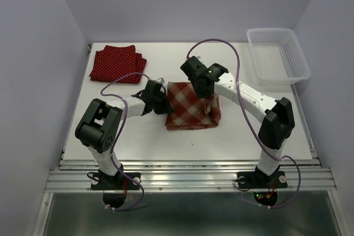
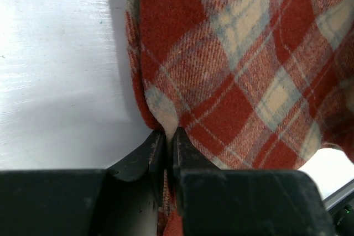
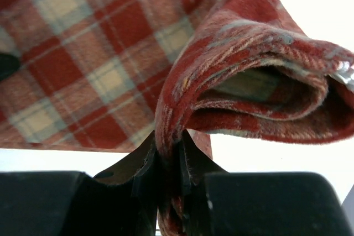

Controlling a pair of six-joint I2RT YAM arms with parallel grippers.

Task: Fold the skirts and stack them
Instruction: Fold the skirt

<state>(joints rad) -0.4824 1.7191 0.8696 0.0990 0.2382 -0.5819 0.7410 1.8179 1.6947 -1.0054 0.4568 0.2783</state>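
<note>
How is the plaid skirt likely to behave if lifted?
Probably floppy: the plaid skirt curls over limply beside the right gripper. Likely not slippery: its fuzzy weave sits pinched in the left gripper.

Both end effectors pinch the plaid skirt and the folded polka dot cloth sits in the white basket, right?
No. The folded polka-dot cloth lies far left on the table, not in the white basket; the top view shows it. The left end effector and right end effector do pinch the plaid skirt.
</note>
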